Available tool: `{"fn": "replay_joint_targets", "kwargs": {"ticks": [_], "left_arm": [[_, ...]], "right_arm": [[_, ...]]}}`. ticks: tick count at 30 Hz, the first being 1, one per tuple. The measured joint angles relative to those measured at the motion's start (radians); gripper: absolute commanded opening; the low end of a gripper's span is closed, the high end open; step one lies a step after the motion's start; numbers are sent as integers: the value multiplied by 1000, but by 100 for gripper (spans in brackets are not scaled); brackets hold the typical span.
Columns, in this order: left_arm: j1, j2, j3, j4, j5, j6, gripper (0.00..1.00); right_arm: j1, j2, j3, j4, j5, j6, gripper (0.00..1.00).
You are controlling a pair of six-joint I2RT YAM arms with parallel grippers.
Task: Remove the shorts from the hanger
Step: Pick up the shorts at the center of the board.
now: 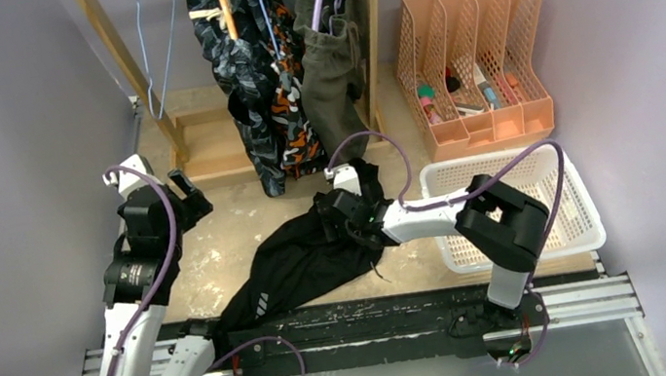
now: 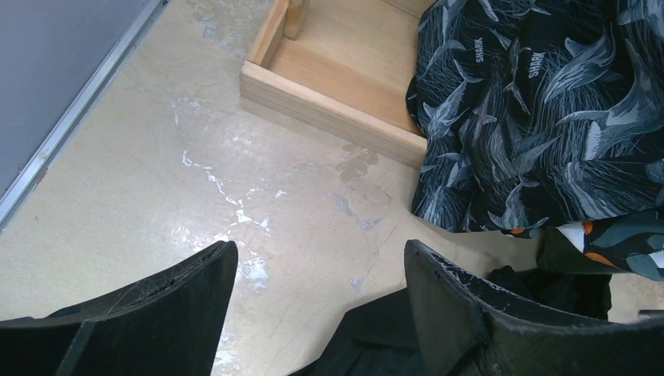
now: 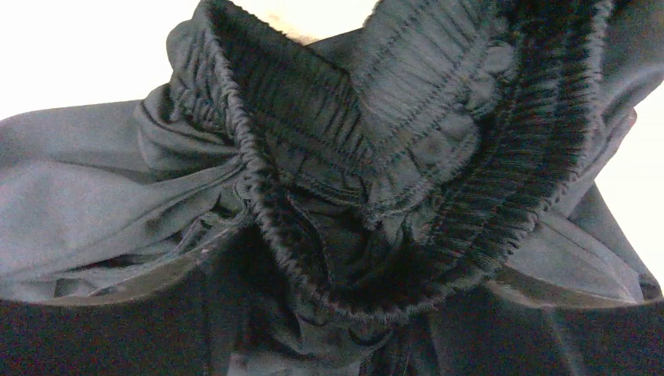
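Observation:
The plain black shorts [image 1: 305, 263] lie spread on the table. My right gripper [image 1: 345, 214] is closing on their bunched elastic waistband [image 3: 368, 157], which fills the right wrist view and hides the fingertips. My left gripper [image 1: 189, 196] is open and empty above the table, left of the rack. Its fingers [image 2: 180, 305] frame bare table and a corner of the black shorts [image 2: 376, 337]. The navy printed shorts [image 1: 233, 64], the orange camo shorts [image 1: 296, 129] and the olive-green shorts [image 1: 331, 60] hang on hangers from the wooden rack. The navy pair [image 2: 540, 110] hangs just beyond my left gripper.
An empty blue wire hanger [image 1: 152, 36] hangs at the rack's left. The rack's wooden base [image 2: 337, 86] sits on the table behind my left gripper. A white basket [image 1: 574, 213] stands at right, with a peach file organiser [image 1: 473, 60] behind it.

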Motion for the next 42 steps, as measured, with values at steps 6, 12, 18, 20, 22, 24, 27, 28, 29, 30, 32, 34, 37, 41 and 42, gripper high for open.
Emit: {"fn": "replay_joint_targets", "kwargs": {"ticks": [6,12,18,20,22,24,27,28,29,30,32,34,37,41,42], "left_arm": [[0,-48,-94,58,-1,-3,78],[0,-64,-207,90,4,-23,77],[0,-58,-212,110,6,-27,77],[0,-61,-212,117,6,-27,77],[0,-64,-213,121,6,-27,77],[0,-65,-213,125,2,-27,77],[0,-64,-213,125,-1,-27,76],[0,-64,-213,125,-1,-27,76],[0,-60,-213,125,-1,-27,76],[0,-56,-213,125,-1,-27,76],[0,-50,-213,125,-1,-27,76],[0,-44,-213,125,-1,-27,76],[0,-34,-213,125,-1,-27,76],[0,-34,-213,125,-1,-27,76],[0,-35,-213,125,-1,-27,76]], "right_arm": [[2,-66,-85,18,97,69,22],[3,-312,-164,-74,79,35,0],[3,-678,-93,-137,69,-90,0],[3,-756,-56,-145,81,-128,0],[3,-818,-28,-158,92,-163,0],[3,-856,-22,-166,91,-185,1],[2,-880,-35,-170,47,-211,4],[2,-880,-45,-166,28,-212,5],[2,-874,-59,-162,0,-213,7],[2,-854,-77,-158,-32,-213,5],[2,-800,-102,-155,-86,-207,3],[2,-702,-118,-153,-150,-188,16],[2,-525,-125,-158,-220,-144,26],[3,-346,-127,-175,-261,-113,73],[3,-313,-126,-182,-264,-109,84]]}}
